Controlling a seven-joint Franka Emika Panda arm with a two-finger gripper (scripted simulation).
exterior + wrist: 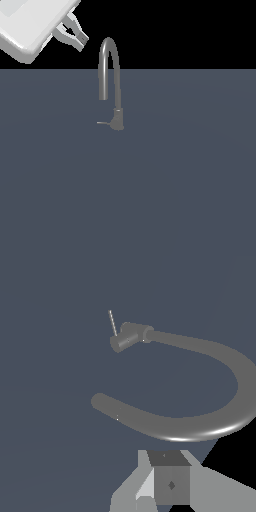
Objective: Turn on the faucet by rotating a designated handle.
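Note:
The grey faucet [116,119] stands on the dark surface, and its tall arched spout [109,47] curves over toward the exterior view's left. The thin handle [103,123] sticks out from the base toward the exterior view's left. My gripper [82,42] is high up, left of the top of the spout and apart from it, far above the handle. Its fingers look closed together and hold nothing. In the wrist view the gripper [170,476] is below the spout [200,426], with the base [125,338] and the handle [113,322] farther off.
A flat dark grey surface [175,190] stretches all round the faucet. The white hand body [30,25] fills the upper left corner of the exterior view. Nothing else shows.

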